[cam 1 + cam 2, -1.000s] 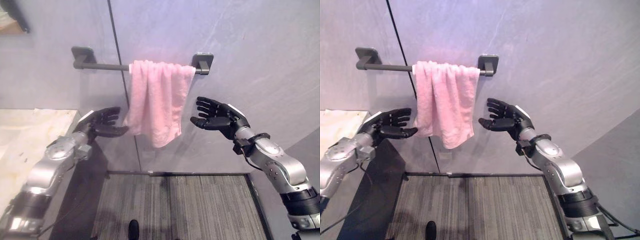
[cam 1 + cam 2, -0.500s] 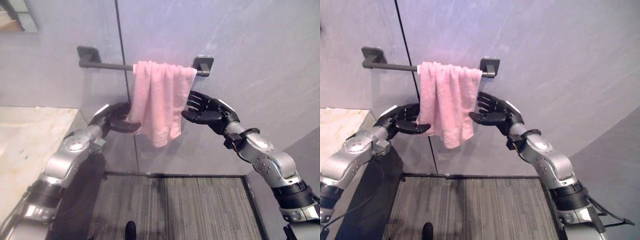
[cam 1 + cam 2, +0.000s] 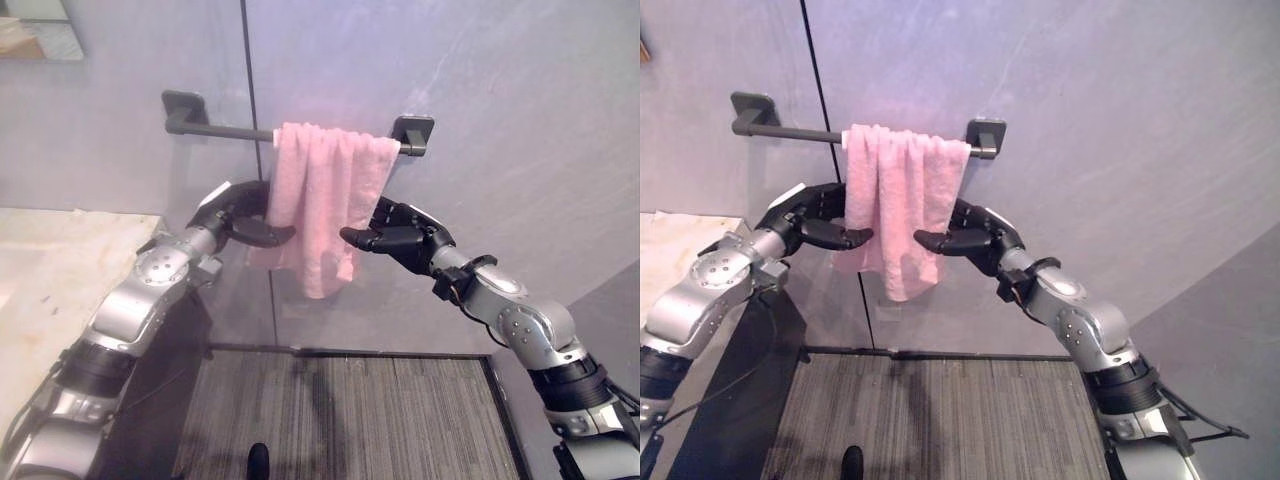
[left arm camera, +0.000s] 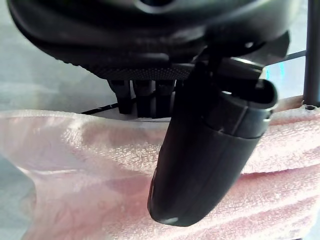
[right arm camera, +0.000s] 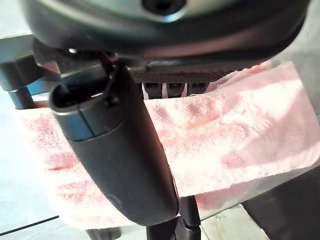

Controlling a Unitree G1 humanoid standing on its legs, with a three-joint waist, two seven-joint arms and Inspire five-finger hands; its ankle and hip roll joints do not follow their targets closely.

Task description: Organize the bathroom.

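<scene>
I'm seeing the pink towel (image 3: 325, 205) hanging bunched over the dark wall bar (image 3: 225, 129). My left hand (image 3: 240, 212) and right hand (image 3: 400, 238) are flanking it, thumbs in front, fingers slipping behind the cloth, so I cannot tell whether they're gripping.

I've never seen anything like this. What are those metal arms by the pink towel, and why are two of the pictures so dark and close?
Those are a humanoid robot's two arms, ending in dark hands. Two pictures come from cameras in its head, looking at a grey wall. There a pink towel hangs over a dark towel bar. The left hand and right hand reach in at the towel's two sides, thumbs in front of the cloth. The close pictures come from cameras on each wrist, so the hand's own bulk and thumb loom large against the towel. A pale countertop sits at the left.
</scene>
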